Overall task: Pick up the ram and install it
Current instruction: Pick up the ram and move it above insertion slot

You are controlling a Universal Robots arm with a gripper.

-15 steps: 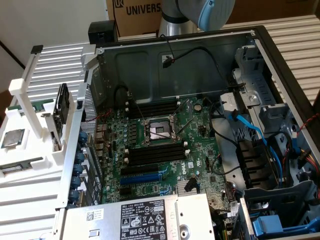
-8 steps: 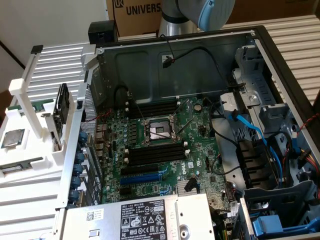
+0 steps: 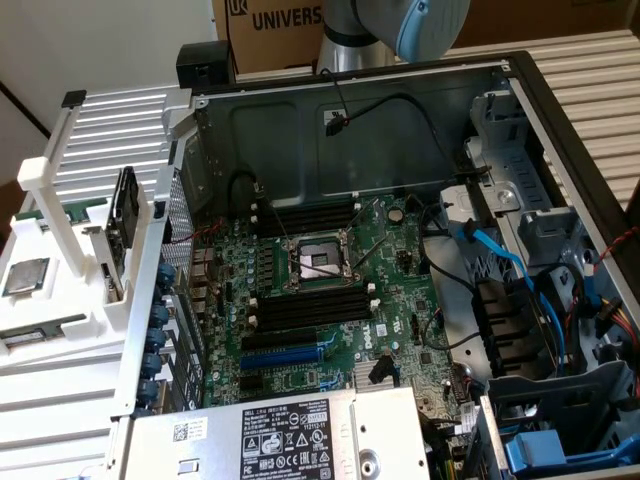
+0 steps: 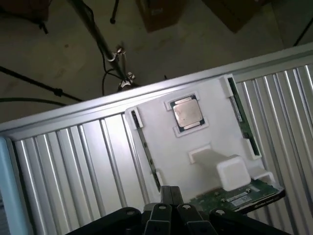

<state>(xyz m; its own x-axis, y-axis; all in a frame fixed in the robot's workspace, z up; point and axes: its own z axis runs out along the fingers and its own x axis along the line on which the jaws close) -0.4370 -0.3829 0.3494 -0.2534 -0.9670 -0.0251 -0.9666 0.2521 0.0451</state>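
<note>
a white holder (image 3: 70, 300) on the ribbed metal bench (image 3: 40, 420) at the exterior view's left keeps the spare parts parked for pickup. the square processor chip (image 3: 25, 275) lies flat in its recess. the ram (image 4: 241, 115), a long dark-green stick, stands on edge along one long side of the holder, pinned at its ends by white clips, seemingly so its upper edge is free to be gripped. a second dark strip (image 4: 144, 144) sits in like clips along the opposite side, the chip between the two.

an expansion card stands upright at the holder's end nearest the computer case (image 3: 300, 130), which lies open on its side so the motherboard (image 3: 330, 290) faces up. the black memory slots (image 3: 305, 305) either side of the processor socket (image 3: 318, 262) look empty, so by this evidence the ram has not yet been lifted or fitted.

the robot arm (image 3: 400, 25) stands behind the case's rear wall, and blue cables (image 3: 500, 260) crowd the bays at the exterior view's right.

in the wrist view the gripper (image 4: 170, 193) hangs well above the holder, over its expansion card end and well apart from the ram. its fingertips appear pressed together with no gap, and they hold and touch nothing.
</note>
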